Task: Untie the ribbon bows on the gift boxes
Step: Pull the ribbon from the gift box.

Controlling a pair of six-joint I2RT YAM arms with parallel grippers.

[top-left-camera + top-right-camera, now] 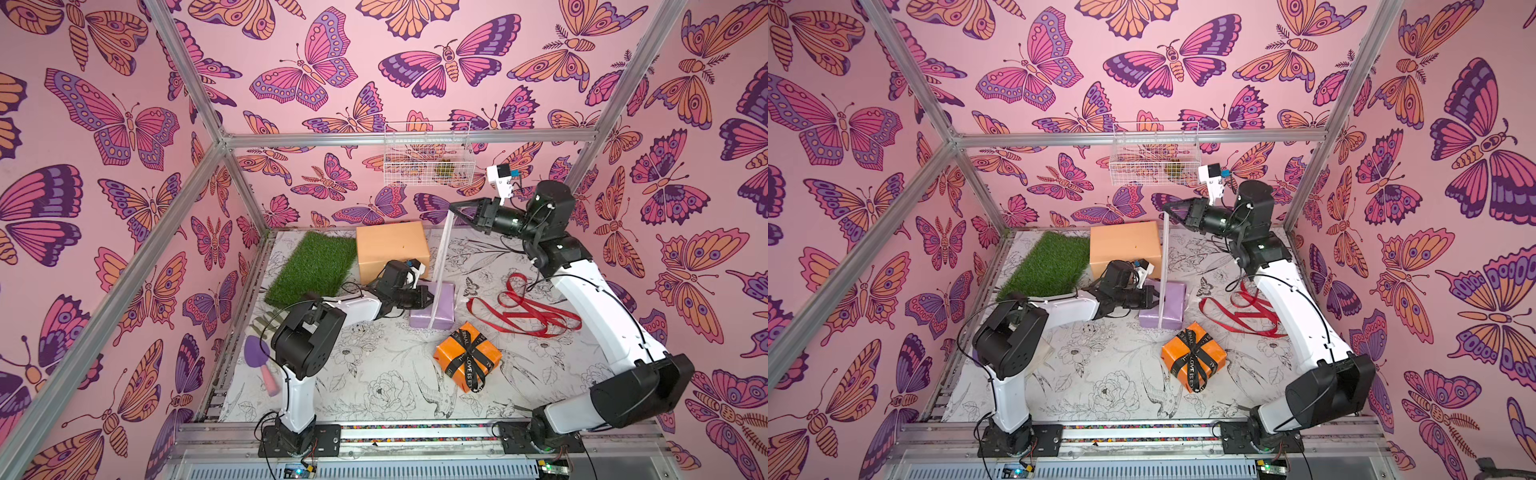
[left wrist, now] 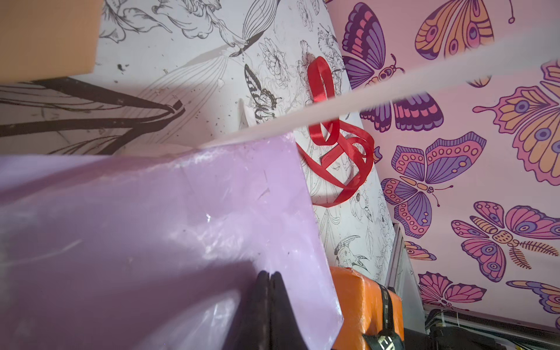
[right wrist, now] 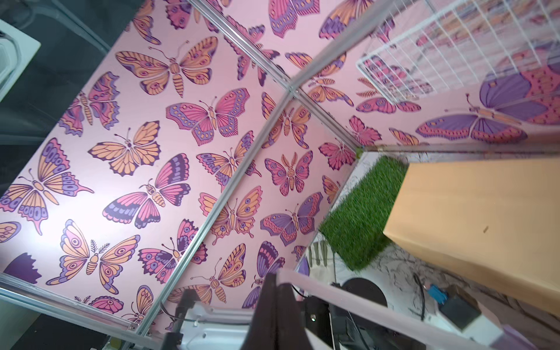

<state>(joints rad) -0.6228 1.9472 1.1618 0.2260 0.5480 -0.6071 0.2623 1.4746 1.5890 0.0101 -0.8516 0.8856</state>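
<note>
Right fingers (image 3: 268, 306) clamped on pale ribbon (image 1: 441, 257), taut, high above lilac box (image 1: 444, 303); left fingers (image 2: 260, 303) shut, empty, pressed against that box; risk: ribbon snagged underneath might lift or tip box if press slipped; black bow (image 1: 471, 353) on orange box (image 1: 451, 355) near it was tied.

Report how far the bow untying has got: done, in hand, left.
Done: the red ribbon lies loose on the table, and the peach-tan box is bare. In hand: the right gripper, shut on the pale ribbon, holds it taut above the lilac box, while the shut left gripper rests against that box. Left: the black ribbon is tied in a bow on the orange box.
</note>
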